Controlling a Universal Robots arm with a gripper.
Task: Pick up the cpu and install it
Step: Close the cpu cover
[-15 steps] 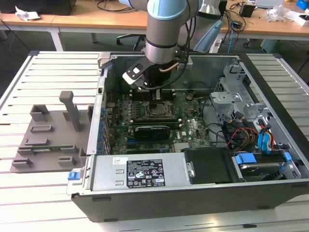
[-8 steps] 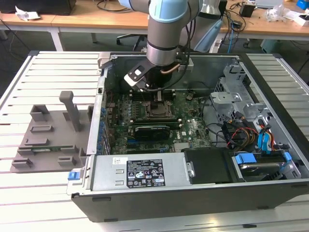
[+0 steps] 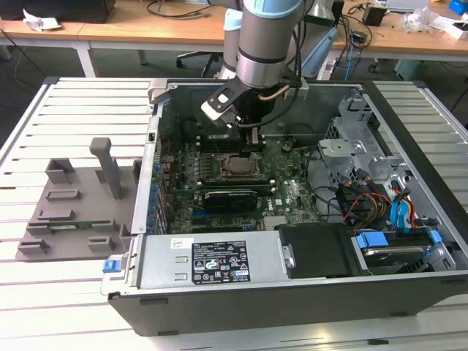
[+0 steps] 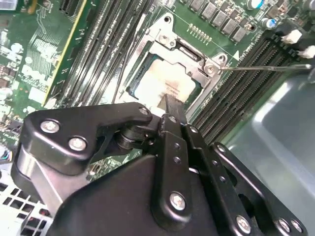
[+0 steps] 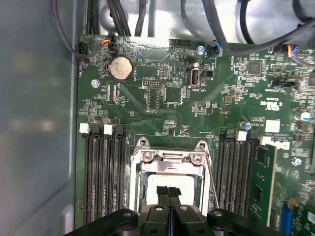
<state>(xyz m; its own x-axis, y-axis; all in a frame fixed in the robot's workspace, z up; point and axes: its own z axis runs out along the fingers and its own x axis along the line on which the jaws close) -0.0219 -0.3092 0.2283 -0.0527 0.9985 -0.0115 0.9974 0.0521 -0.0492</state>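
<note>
Your computer case (image 3: 307,289) fills the exterior view's centre and right.
It sits on the slatted table (image 3: 80,102), with the tray (image 3: 73,212) beside it at the frame's left. Inside, mid-frame, the socket (image 3: 221,167) holds the cpu (image 4: 155,86), with the gripper (image 3: 251,140) over it. Desks (image 3: 146,33) run along the top edge.

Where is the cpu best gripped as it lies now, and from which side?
Probably by two opposite edges, coming straight down from above: the cpu lies flat inside the metal socket frame, so only its top and thin edges are reachable.
</note>
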